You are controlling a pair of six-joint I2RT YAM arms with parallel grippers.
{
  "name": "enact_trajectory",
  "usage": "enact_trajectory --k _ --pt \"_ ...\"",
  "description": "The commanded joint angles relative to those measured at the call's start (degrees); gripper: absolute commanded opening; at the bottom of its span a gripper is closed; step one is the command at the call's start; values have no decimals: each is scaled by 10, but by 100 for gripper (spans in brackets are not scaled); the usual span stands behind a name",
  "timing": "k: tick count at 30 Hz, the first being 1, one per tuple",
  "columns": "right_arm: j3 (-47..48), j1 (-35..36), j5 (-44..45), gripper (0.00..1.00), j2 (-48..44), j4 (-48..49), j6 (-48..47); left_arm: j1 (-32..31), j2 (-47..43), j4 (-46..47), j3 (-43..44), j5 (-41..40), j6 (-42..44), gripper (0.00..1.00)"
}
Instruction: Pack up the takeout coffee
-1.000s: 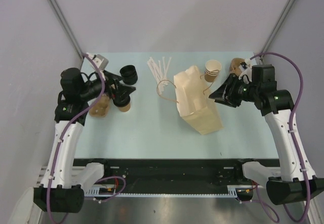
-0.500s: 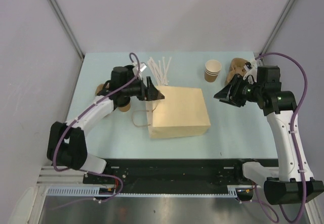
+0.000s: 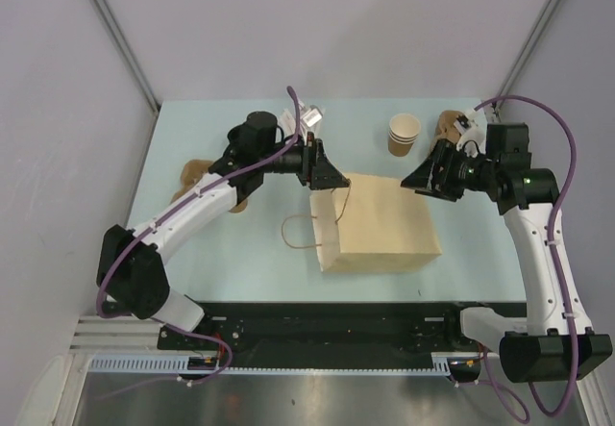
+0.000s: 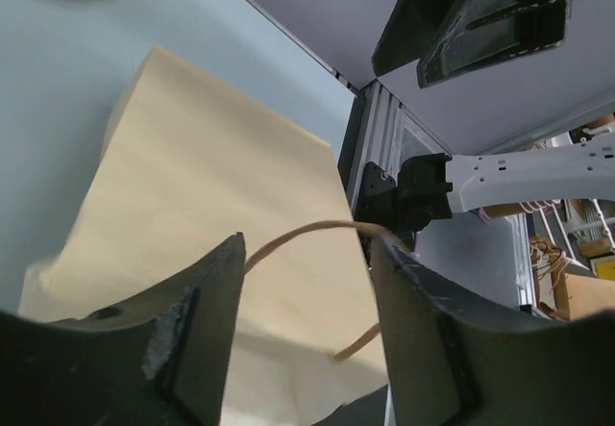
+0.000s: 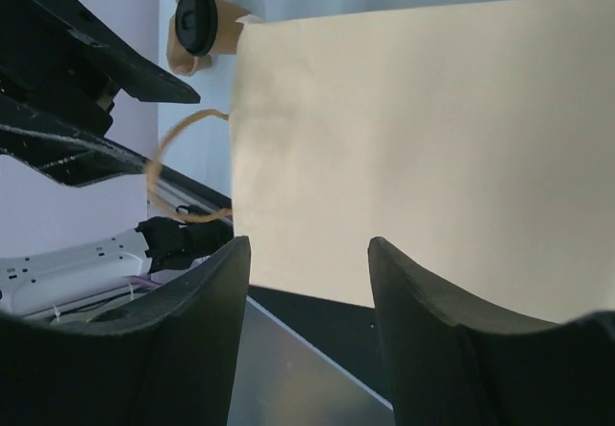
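Observation:
The tan paper bag [image 3: 380, 224] lies flat on the table with its mouth and twine handles [image 3: 306, 231] to the left. My left gripper [image 3: 328, 175] is open at the bag's far left corner. In the left wrist view one handle loop [image 4: 317, 228] arches across between its fingers [image 4: 202, 301], over the bag [image 4: 202, 166]. My right gripper [image 3: 429, 178] is open and empty over the bag's far right corner [image 5: 432, 128]. The takeout coffee [image 5: 197, 19], black lid up, stands left of the bag. In the top view it is mostly hidden under my left arm [image 3: 236, 203].
A stack of lidless paper cups [image 3: 405, 134] stands at the back, with brown paper items [image 3: 449, 123] to its right. Another brown paper piece [image 3: 194, 172] lies at the left. White stirrers [image 3: 314, 113] peek out behind my left wrist. The table's front edge is just below the bag.
My left arm has swung to the right across the table. The bag went from tilted and crumpled to lying flat, and has slid right. My right gripper has hardly moved.

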Motion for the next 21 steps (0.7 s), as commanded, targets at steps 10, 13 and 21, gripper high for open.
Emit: enact_trajectory --k 10,13,21 --pt "1 116 -69 65 10 110 -11 9 -5 14 18 14 -6 47" --pt "0 186 -21 65 12 127 -32 54 -38 16 17 17 -20 58" --pt "-3 374 115 70 79 158 -127 221 -186 -87 -4 -41 32 85"
